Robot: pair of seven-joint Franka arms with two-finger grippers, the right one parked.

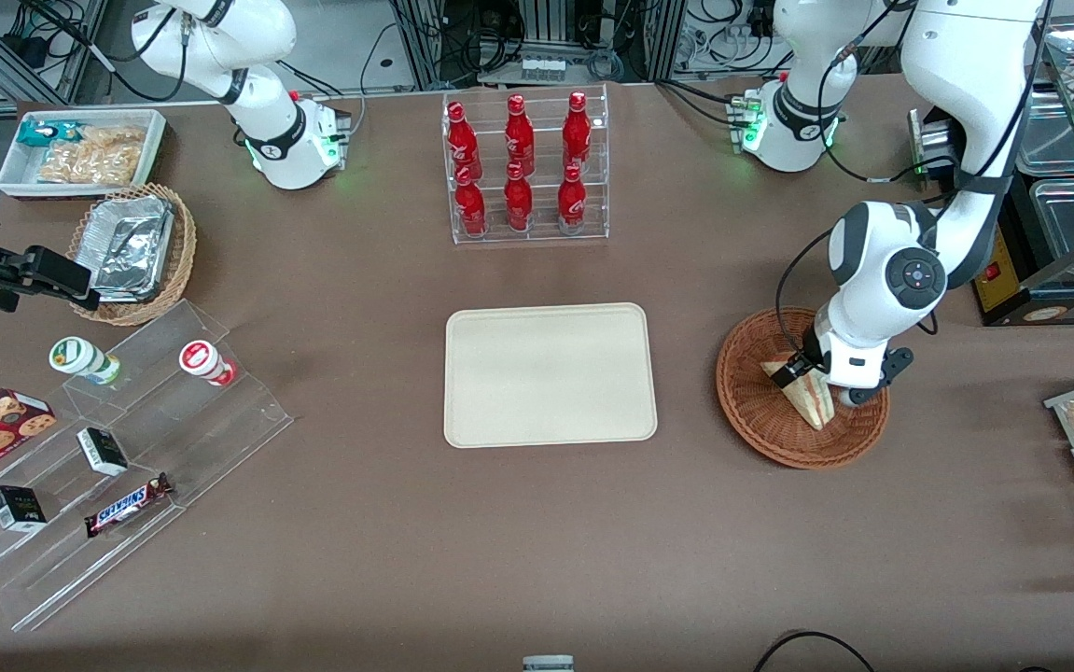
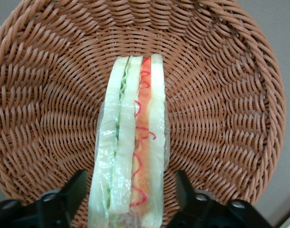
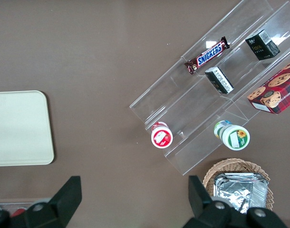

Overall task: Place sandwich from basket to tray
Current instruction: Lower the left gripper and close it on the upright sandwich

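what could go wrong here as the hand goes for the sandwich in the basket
The hand is down in the basket, its open fingers astride the sandwich with gaps on both sides.

1. The sandwich is soft and wrapped in shiny film, so closing hard may squash it, and closing lightly may let it slip.
2. It stands on a narrow edge, so an uneven touch may tip it over.
3. The basket looks light and could get nudged.
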